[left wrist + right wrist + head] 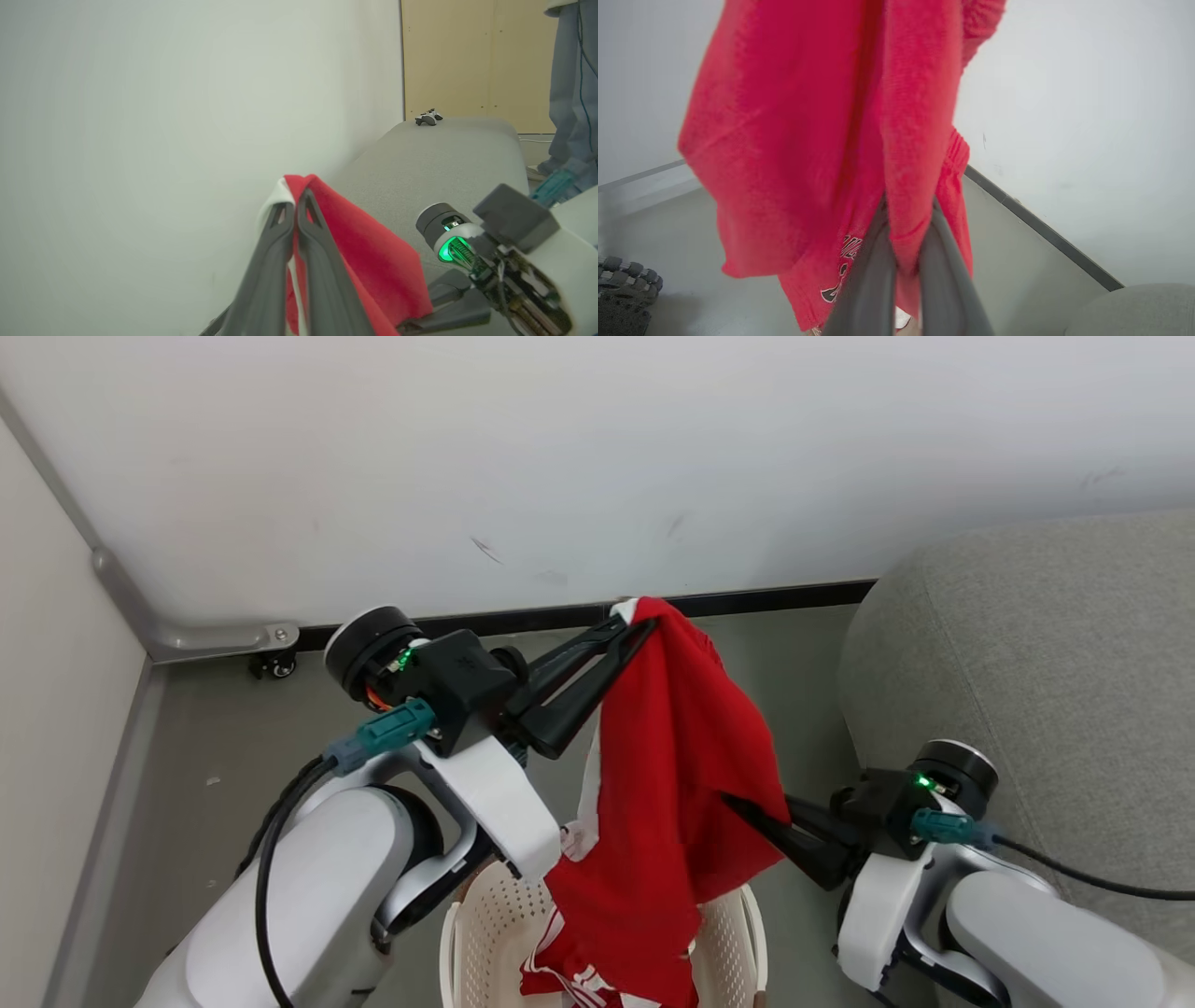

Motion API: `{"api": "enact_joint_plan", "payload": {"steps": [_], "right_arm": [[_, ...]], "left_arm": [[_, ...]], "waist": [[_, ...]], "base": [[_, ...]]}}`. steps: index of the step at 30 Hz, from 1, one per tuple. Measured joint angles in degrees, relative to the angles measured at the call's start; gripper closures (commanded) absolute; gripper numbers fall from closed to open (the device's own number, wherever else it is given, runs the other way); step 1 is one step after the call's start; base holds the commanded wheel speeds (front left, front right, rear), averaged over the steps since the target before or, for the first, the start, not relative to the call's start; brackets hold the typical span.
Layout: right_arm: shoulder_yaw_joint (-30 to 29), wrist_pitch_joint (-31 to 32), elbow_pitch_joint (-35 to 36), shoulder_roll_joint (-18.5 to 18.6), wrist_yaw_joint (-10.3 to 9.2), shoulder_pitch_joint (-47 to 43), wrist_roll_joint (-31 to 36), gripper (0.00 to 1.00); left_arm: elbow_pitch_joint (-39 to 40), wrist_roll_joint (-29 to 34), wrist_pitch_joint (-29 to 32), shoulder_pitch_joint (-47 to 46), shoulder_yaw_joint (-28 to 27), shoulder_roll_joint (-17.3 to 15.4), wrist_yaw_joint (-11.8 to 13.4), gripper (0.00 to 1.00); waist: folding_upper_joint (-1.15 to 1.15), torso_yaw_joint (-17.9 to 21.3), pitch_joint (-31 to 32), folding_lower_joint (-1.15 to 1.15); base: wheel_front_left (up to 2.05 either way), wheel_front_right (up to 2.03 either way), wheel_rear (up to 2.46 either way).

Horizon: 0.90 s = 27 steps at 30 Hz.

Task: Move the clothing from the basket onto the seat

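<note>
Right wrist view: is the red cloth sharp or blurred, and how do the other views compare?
Right wrist view: the clothing is close and blurred, its emblem smeared. Head view: sharp, evenly lit. Left wrist view: sharp, the wall evenly bright.

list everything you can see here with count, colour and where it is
garment: one, red with white trim, hanging above the basket
more clothing: one heap, red and white, inside the basket
basket: one, cream, on the floor below the arms
sofa: one, grey, right of the basket
small gadget: one, grey and white, on the sofa's far end
caster: one, black, at the wall's foot
person's legs: blue-grey trousers, beyond the sofa
left fingers: two, dark, shut on the garment's top
right fingers: two, dark, shut on the garment's side
</note>
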<state>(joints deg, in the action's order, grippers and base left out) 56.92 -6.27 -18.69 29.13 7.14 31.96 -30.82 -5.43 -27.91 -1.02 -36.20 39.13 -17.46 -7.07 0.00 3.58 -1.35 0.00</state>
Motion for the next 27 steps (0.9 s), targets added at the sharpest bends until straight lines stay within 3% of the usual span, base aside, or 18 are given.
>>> {"api": "enact_joint_plan", "payload": {"steps": [10,19,20,22,25,27], "right_arm": [[-2.90,-2.90,-0.05,1.35,0.00,-0.26,-6.06,1.00],[-5.83,-4.67,0.59,0.86,0.00,-0.23,-10.23,1.00],[-6.03,-4.75,0.63,0.77,0.00,-0.21,-10.31,1.00],[-6.59,-5.11,0.65,0.63,0.00,-0.18,-10.98,1.00],[-8.02,-5.37,0.37,0.48,0.00,0.02,-11.67,1.00],[-9.44,-5.87,-0.10,0.44,0.00,0.07,-12.20,1.00]], "left_arm": [[-4.41,-0.20,-2.02,2.36,-2.03,-1.77,1.04,1.00],[-6.03,-0.66,-4.12,3.29,-2.74,-1.09,1.63,1.00],[-6.12,-0.67,-4.26,3.29,-2.77,-0.86,1.78,0.93],[-6.22,-0.67,-4.65,3.30,-2.78,-0.41,1.87,0.60],[-6.35,-0.71,-5.15,3.30,-2.68,0.04,1.89,0.01],[-6.48,-0.73,-5.46,3.31,-2.49,0.26,1.88,0.00]], "waist": [[0.00,2.22,-0.72,0.00],[0.00,4.08,-1.21,0.00],[0.00,4.26,-1.26,0.00],[0.00,4.57,-1.34,0.00],[0.00,4.76,-1.41,0.00],[0.00,4.67,-1.38,0.00]], "base": [[0.00,0.00,0.00],[0.00,0.00,0.00],[0.00,0.00,0.00],[0.00,0.00,0.00],[0.00,0.00,0.00],[0.00,0.00,0.00]]}}
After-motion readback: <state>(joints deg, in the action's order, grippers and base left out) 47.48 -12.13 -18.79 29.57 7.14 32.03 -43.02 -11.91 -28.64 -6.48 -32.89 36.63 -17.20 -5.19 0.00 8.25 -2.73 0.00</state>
